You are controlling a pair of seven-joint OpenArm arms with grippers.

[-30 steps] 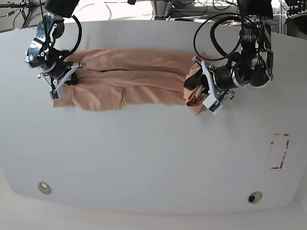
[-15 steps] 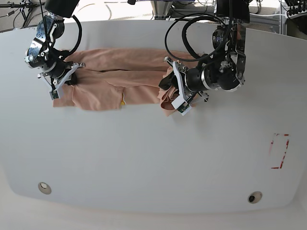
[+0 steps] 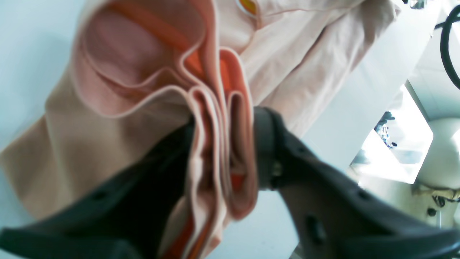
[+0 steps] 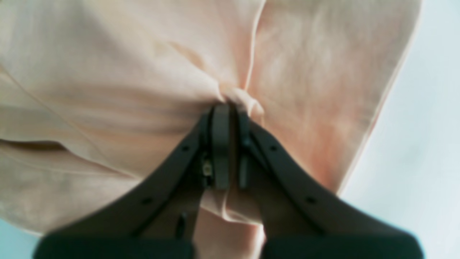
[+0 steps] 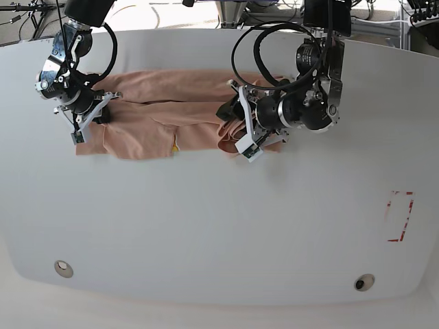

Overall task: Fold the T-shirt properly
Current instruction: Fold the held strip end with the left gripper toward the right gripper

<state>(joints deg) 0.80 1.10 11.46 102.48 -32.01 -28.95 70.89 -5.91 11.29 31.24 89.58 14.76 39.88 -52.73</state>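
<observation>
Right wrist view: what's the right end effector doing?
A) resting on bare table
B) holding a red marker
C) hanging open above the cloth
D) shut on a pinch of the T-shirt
D: the right end effector has its jaws pressed together with a small bunch of the salmon-pink T-shirt gathered at the tips.

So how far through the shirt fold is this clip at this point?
Partly done. The T-shirt already lies as a long narrow band on the table, so the lengthwise folds look made. In hand: the left gripper has bunched fabric layers between its parted jaws near one end of the band, while the right gripper pinches the other end. Left: laying that end flat and letting go.
</observation>
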